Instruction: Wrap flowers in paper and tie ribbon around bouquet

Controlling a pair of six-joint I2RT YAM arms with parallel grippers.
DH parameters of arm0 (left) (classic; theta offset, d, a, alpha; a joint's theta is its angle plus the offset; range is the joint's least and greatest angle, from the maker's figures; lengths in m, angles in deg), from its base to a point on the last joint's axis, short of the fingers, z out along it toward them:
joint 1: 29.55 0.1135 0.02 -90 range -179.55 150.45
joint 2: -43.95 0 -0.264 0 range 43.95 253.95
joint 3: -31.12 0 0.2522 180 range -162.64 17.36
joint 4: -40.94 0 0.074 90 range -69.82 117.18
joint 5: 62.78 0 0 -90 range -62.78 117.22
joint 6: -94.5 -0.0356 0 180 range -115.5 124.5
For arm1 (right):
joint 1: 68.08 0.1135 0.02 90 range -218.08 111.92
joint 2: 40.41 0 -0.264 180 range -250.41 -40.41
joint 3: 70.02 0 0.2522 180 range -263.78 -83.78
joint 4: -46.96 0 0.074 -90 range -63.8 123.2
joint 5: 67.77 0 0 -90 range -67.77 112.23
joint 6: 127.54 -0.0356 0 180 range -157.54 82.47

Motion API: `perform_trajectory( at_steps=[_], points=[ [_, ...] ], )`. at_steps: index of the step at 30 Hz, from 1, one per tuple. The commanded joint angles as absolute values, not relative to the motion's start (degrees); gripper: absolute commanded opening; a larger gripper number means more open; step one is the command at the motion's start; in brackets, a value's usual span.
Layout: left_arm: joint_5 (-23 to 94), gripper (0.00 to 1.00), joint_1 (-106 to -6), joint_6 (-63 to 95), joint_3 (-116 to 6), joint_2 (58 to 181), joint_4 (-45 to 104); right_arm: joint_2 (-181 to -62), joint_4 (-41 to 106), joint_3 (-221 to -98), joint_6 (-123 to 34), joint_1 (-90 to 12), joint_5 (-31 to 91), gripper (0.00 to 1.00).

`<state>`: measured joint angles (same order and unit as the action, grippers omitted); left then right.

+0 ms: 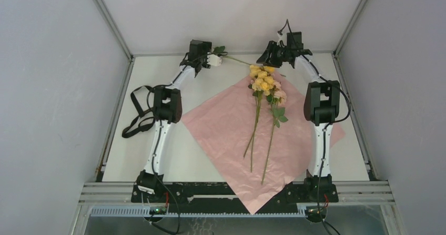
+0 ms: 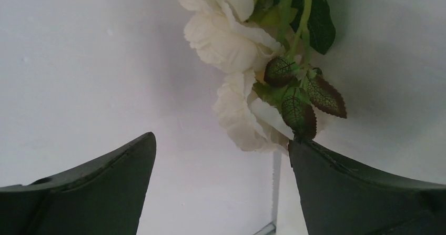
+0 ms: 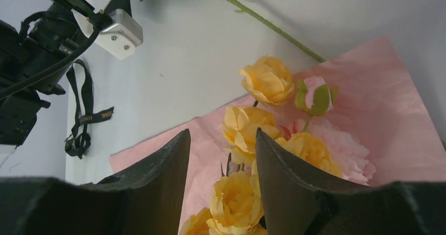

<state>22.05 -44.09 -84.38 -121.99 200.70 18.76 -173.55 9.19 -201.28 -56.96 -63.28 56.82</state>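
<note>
- At bench (image 1: 210,88) centre the paper (image 1: 221,124) lies flat, pink face up, turned as a diamond. Its 6 o'clock corner hangs over the near edge. Its 3 o'clock corner runs under the right arm (image 1: 322,106).
- Flowers (image 1: 264,81): yellow and pink blooms are bunched at the paper's 12 o'clock corner. Thin green stems trail down the sheet toward 6 o'clock, with a few leaves midway along.
- One white spray (image 2: 226,40) lies apart from the bunch, off the paper, at about 11 o'clock on the bench. Its stem (image 3: 263,22) slants from the blooms toward 4 o'clock, ending near the yellow heads.
- Left tool (image 2: 221,140), at 11 o'clock: jaws spread wide, gripping nothing. The white blooms sit just ahead of the tips. A dark-veined leaf is at the tip of one finger (image 2: 336,187); touching or just clear, cannot tell.
- Right tool (image 3: 222,132), near 12 o'clock, hangs over the yellow blooms. Jaws are partly apart with nothing between them; petals and pink paper show through the gap.
- Ribbon (image 3: 97,115): black with gold lettering, in loose loops on bare bench at 9 o'clock. It lies beside the left arm (image 1: 168,104), which stands between it and the paper.
</note>
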Motion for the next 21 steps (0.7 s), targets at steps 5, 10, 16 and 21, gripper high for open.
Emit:
perform_trajectory(
  at_steps=[5,10,16,21],
  points=[
    [26.64,0.97,-42.67,-93.56,-126.14,205.34,28.92,-166.43,11.25,-199.91,-52.74,-61.61,54.13,0.57],
    [30.75,0.54,-41.78,-93.10,-124.72,205.82,34.24,-164.82,9.65,-197.70,-50.37,-61.26,53.03,0.57],
    [28.59,0.00,-41.43,-86.90,-119.52,202.91,49.36,-162.50,7.97,-195.57,-49.34,-61.14,52.07,0.57],
    [22.28,0.00,-39.61,-79.15,-109.45,191.24,54.91,-159.33,7.54,-194.26,-47.38,-59.04,52.81,0.57]
  ],
)
